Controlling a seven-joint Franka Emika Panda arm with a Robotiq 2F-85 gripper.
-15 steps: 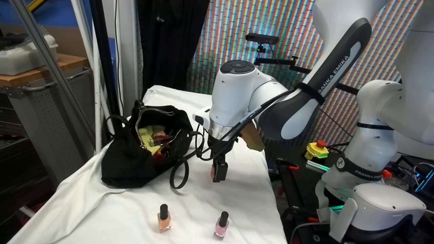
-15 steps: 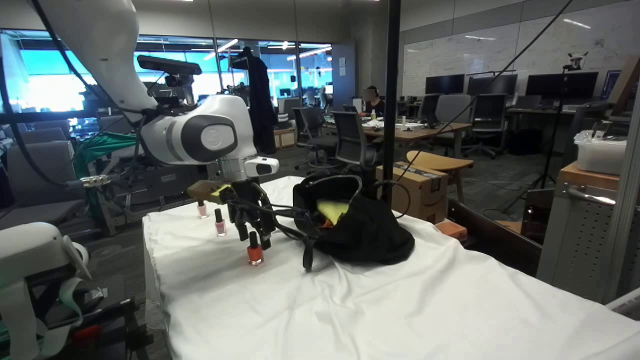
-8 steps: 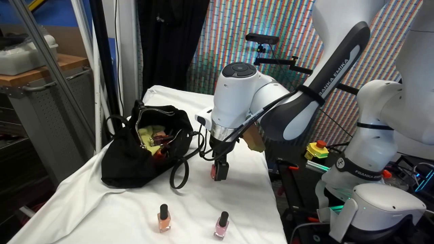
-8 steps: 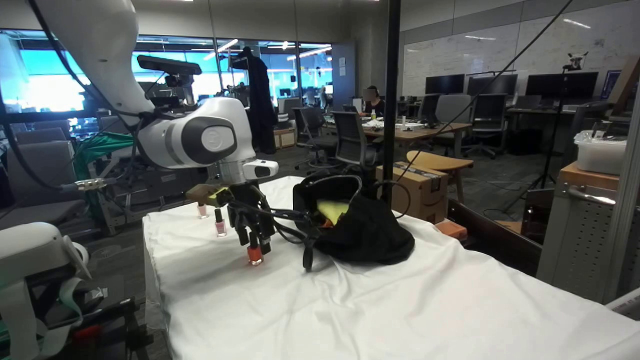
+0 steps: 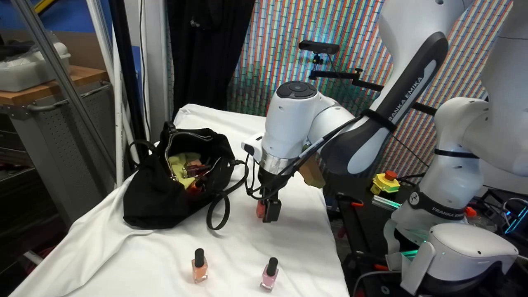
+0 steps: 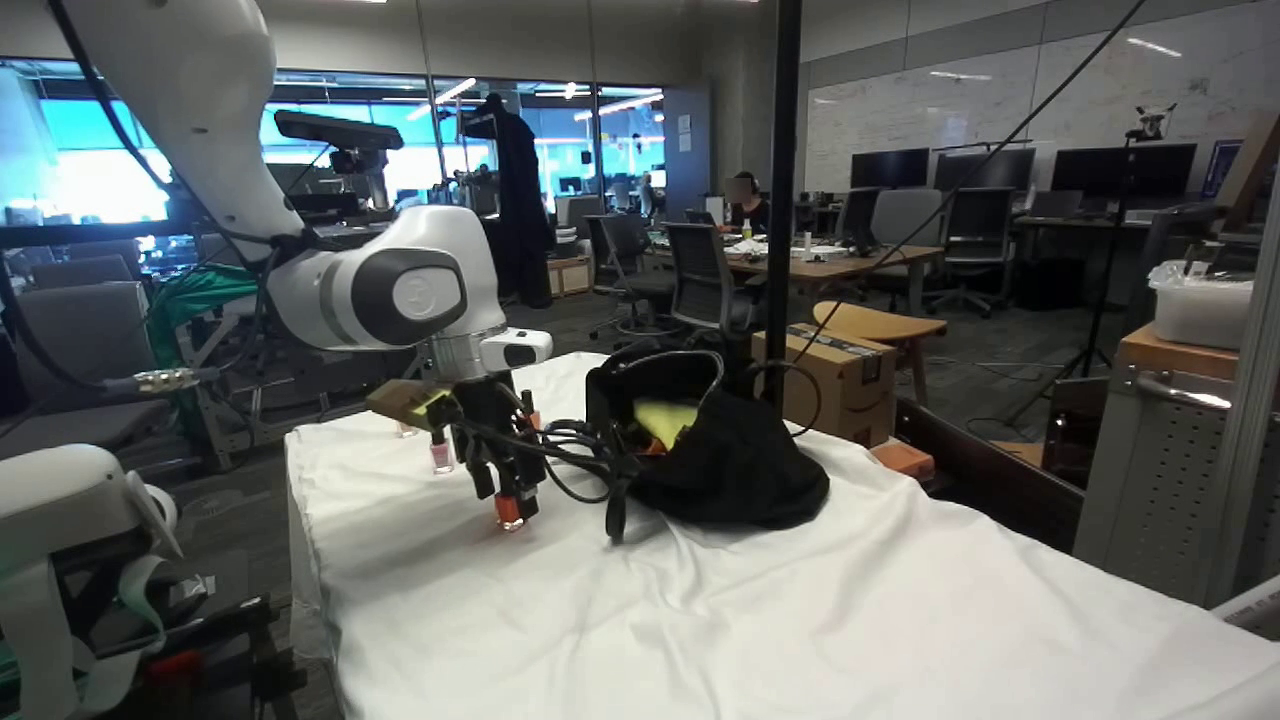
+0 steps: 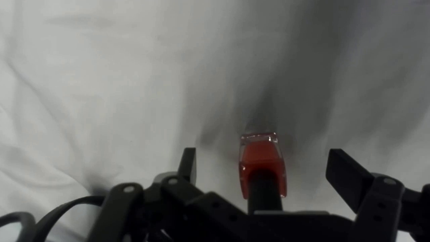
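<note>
Evidently, the red bottle [image 7: 262, 159] is stood upright between the jaws, which are held wide apart; it is touched by neither of the pads [image 7: 188, 164]. Glass is suggested by its shine, so it should be light, stiff and rather slippery, and could be cracked if dropped or squeezed hard. It is probably best gripped low, across the squarish sides that are faced by the jaws, rather than by the narrow cap [image 7: 264, 195], where it could be tilted. Little steadiness should be expected from the loose cloth [image 7: 100, 101] below the jaws.
</note>
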